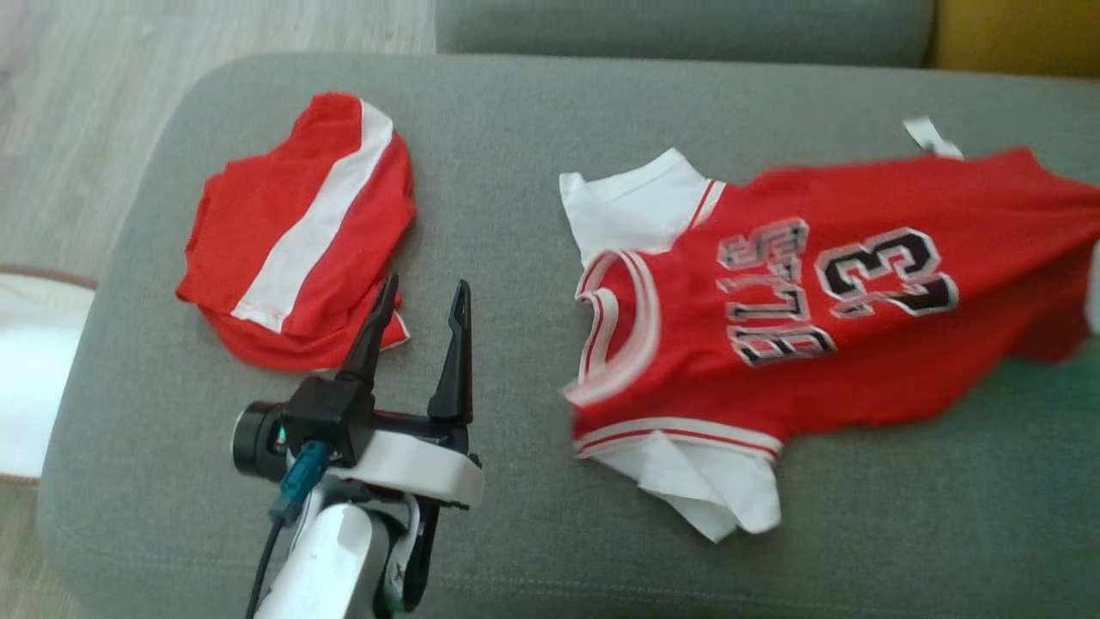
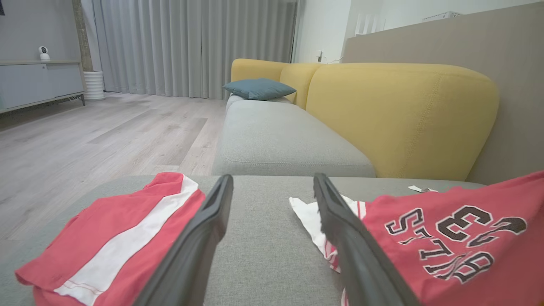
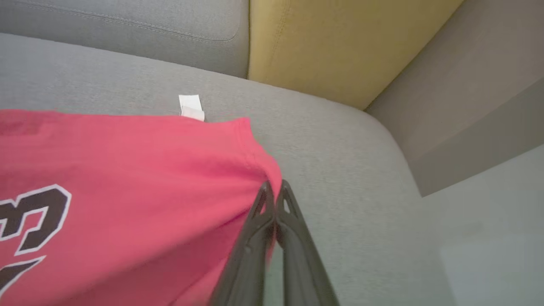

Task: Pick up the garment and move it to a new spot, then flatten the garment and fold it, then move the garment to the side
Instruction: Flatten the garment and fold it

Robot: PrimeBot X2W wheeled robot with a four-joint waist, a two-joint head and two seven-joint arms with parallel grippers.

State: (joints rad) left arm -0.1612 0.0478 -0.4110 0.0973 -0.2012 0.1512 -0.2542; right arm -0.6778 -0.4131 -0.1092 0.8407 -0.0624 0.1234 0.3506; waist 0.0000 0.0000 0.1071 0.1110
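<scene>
**Right claw point(image 3: 275, 183) clamped on the jersey point(image 3: 127, 170) hem, left claw point(image 1: 428, 284) spread wide**

From the right wrist, the right claw's two dark fingers press together with no gap at the tips. The red cloth of the jersey's edge bunches and draws up to them. How much fabric sits between the fingers is hard to make out, but the hem looks nipped there. A small white label point(image 3: 190, 106) sticks out from the jersey's far edge and lies on the grey cushion point(image 3: 340, 140).

In the head view the jersey point(image 1: 773, 327) lies spread over the right half of the cushion point(image 1: 516, 172), front side up. Its black-and-white lettering and number read sideways to the camera. The neck opening, trimmed in red and white, points toward the middle of the cushion. White sleeves poke out on the far side and the near side. The jersey's right end is slightly blurred and runs off the frame.

The left claw is over the cushion's left half, its fingers well apart and holding nothing. From the left wrist, the left claw point(image 2: 273, 178) frames a strip of bare grey fabric.

A folded red garment point(image 1: 292, 241) with a white stripe lies to the left of that strip, apart from the jersey. In the head view the claw's left fingertip overlaps the garment's near edge.

Beyond the cushion the left wrist view shows a yellow backrest point(image 2: 399, 119), a blue pillow point(image 2: 259, 88) on another grey seat, pale wood floor point(image 2: 85, 140) and grey curtains point(image 2: 191, 46).
</scene>
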